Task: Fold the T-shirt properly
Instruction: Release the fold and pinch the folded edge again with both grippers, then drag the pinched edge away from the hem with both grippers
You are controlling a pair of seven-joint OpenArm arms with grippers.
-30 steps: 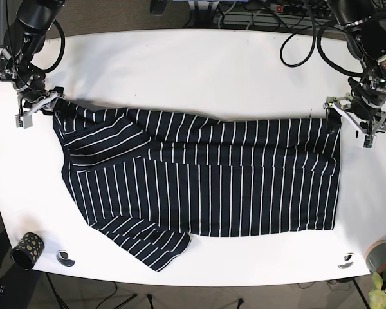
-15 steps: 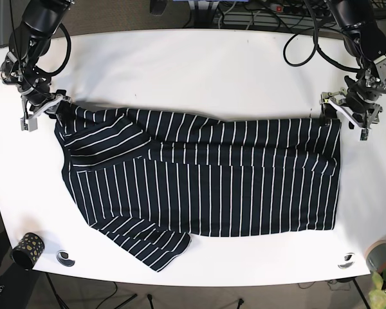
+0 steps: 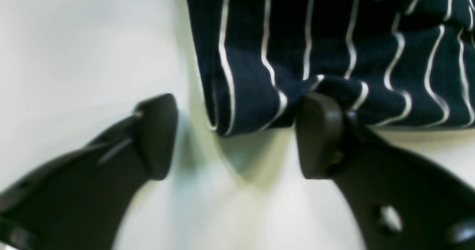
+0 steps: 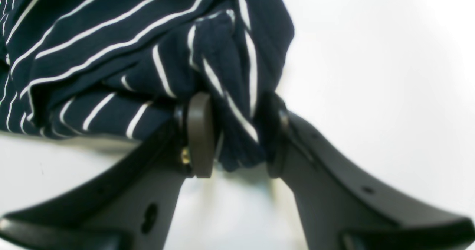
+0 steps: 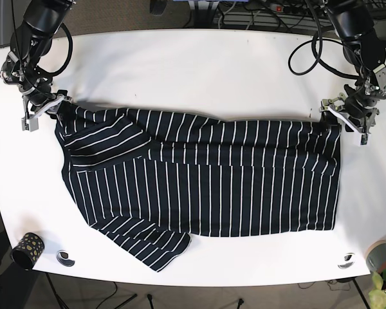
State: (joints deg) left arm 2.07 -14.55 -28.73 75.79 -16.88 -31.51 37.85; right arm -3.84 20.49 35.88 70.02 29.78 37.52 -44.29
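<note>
A white table (image 5: 199, 64) carries the striped T-shirt (image 5: 206, 187), spread across its middle.

Left wrist view: the left end effector (image 3: 237, 135) stands apart around a shirt corner.

Right wrist view: the right end effector (image 4: 237, 135) is part open around bunched fabric.

If the left closes shallow, the corner may slip. Fingertip contact is blurred.

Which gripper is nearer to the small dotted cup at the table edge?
Right. The right gripper is around the T-shirt corner on the dotted cup side; the left gripper is across the table.
</note>
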